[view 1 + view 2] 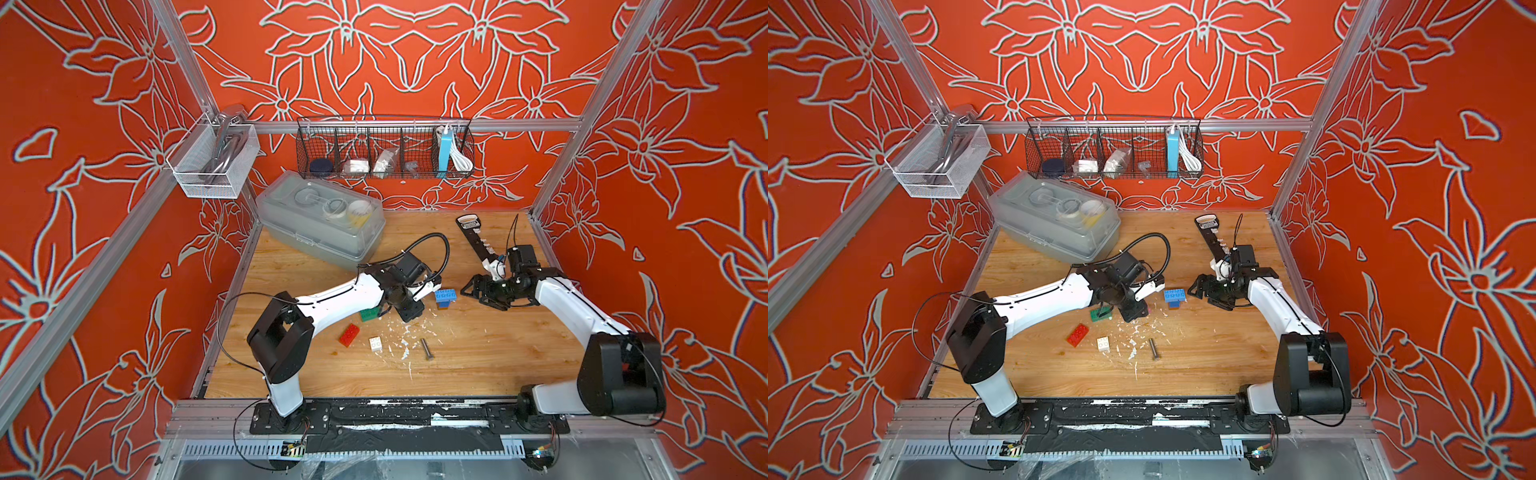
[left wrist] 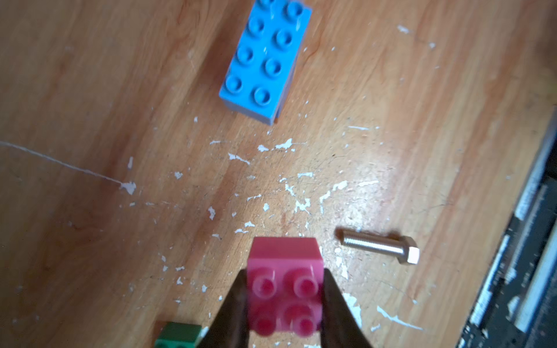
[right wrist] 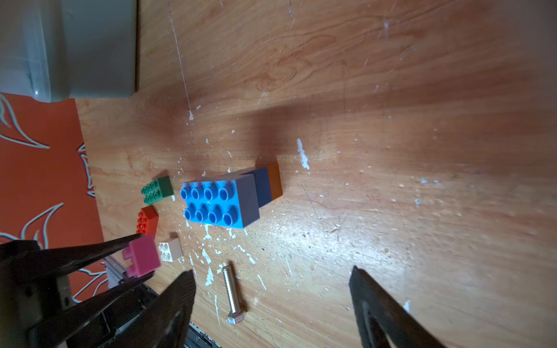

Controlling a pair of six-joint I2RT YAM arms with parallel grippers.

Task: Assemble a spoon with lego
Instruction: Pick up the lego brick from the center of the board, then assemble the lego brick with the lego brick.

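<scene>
Pink brick [image 2: 284,256] pinched in left end effector [image 2: 285,275]; right end effector [image 3: 272,270] wide, empty. Risk: twisting when pressed onto spoon [image 3: 223,202], fingertip-only hold.

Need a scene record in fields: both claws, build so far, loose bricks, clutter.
left claw: shut on pink brick
right claw: open, empty
build: light blue brick stacked on darker blue and brown
loose bricks: green brick, red brick, white brick, none joined to the build
clutter: bolt, lying near the white brick
</scene>
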